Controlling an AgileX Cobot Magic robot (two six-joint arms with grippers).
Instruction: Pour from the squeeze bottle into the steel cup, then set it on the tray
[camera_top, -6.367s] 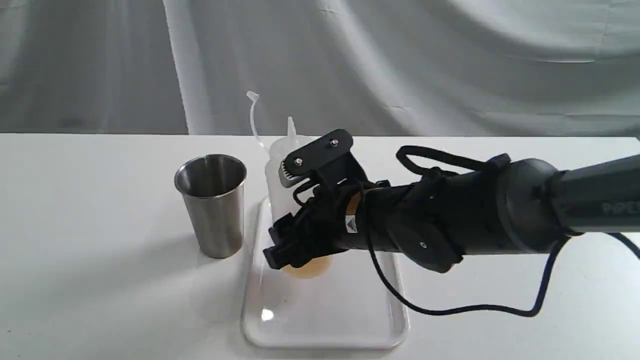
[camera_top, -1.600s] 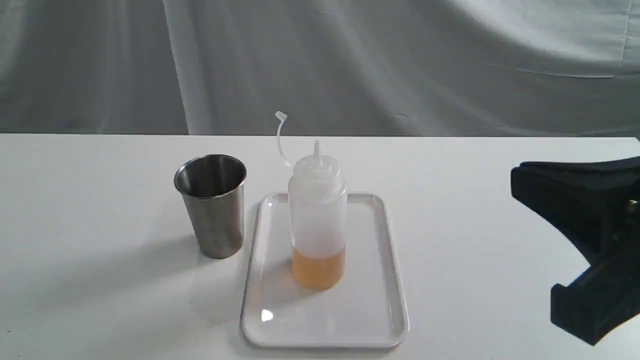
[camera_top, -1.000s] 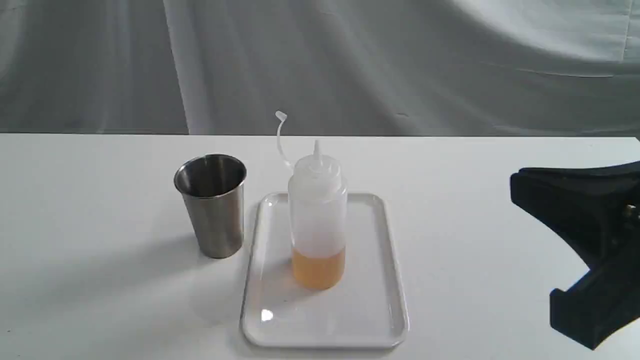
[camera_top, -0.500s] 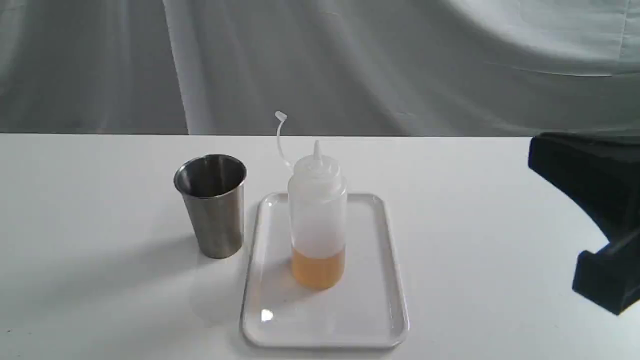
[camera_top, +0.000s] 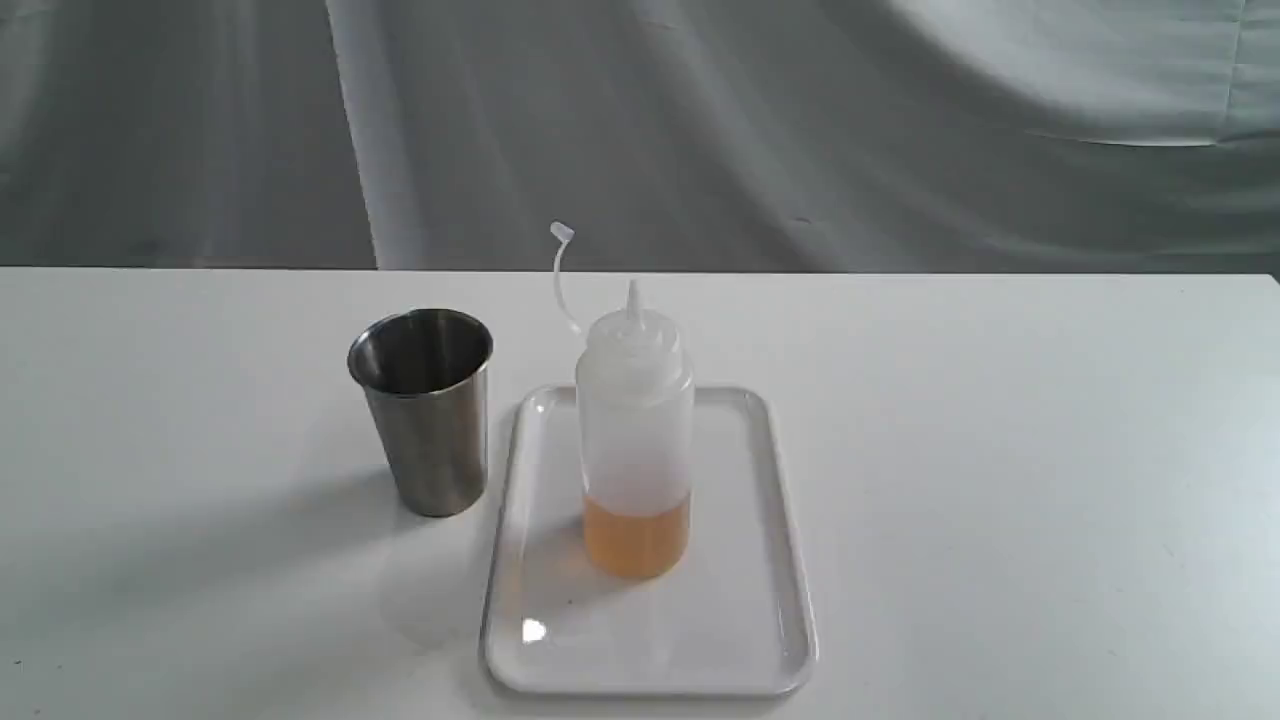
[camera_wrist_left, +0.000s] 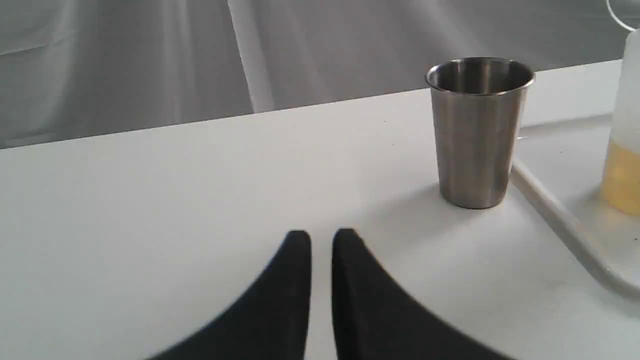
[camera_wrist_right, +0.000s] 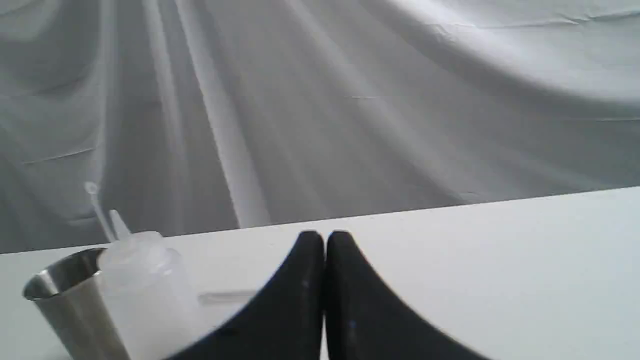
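Right tool (camera_wrist_right: 325, 234) is gone from the exterior view. Half a second ago its black bulk sat at that view's right edge, and 6.4 s back it was clamped around the bottle (camera_top: 636, 430). In its wrist view I see the fingers pressed together with nothing between them, above bare tabletop (camera_top: 1000, 480) and well apart from the bottle.

The bottle stands upright on the tray (camera_top: 740, 610), free of either tool, in the same spot as in the frames of the last 1.6 s. Amber liquid (camera_top: 636, 538) fills only its lowest part. The nozzle (camera_top: 632, 295) points up, and the strap (camera_top: 560, 280) curls up beside it.

The cup (camera_top: 425, 410) stands upright on the tabletop just left of the tray, unchanged. I cannot tell whether it touches the rim, and I cannot make out its contents.

Left tool (camera_wrist_left: 321, 235): fingers drawn close, a thin slit between them, empty. It is well above the tabletop, away from the cup.

Grey cloth (camera_top: 700, 130) hangs behind.
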